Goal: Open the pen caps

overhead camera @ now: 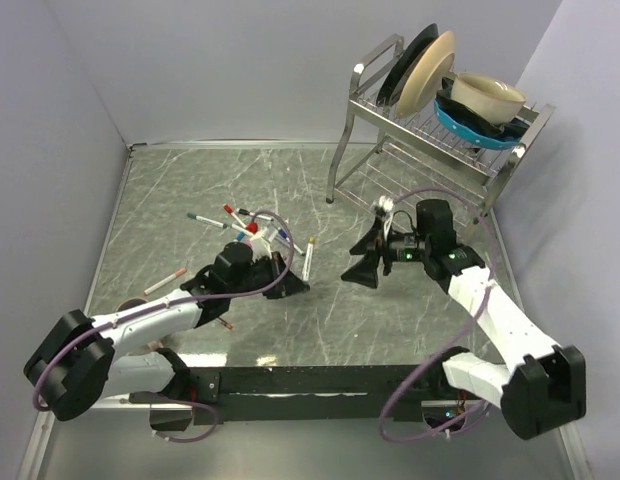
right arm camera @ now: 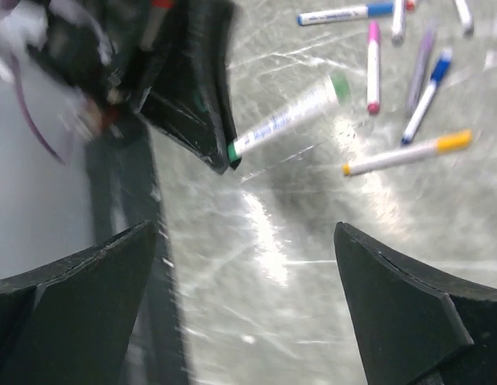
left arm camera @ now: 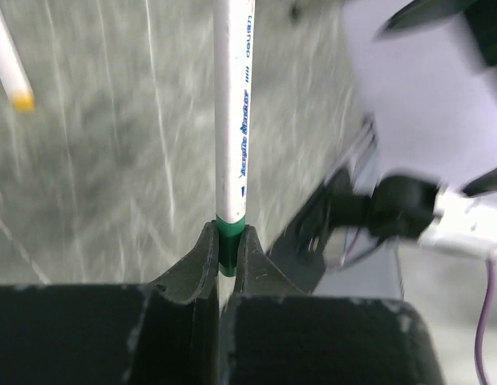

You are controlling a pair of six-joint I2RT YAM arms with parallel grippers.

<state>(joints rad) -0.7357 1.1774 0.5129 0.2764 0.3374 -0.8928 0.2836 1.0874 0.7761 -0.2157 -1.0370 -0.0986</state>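
Two grippers, one pen gripped

Top view: left gripper (overhead camera: 295, 287) closed, loose pens (overhead camera: 253, 228) just beyond it, right gripper (overhead camera: 368, 258) apart from it. Left wrist: fingers (left arm camera: 202, 257) clamped on green end (left arm camera: 231, 241) of white pen (left arm camera: 234, 112). Right wrist: fingers (right arm camera: 80, 305) spread wide, empty; pens beyond left gripper.

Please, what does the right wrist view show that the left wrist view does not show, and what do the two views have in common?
Only the right wrist view: the right gripper, open with nothing between its fingers, and several loose pens with blue, pink and yellow ends. Only the left wrist view: the right arm, blurred, on the right side. Both: the left gripper shut on the green end of one white pen.
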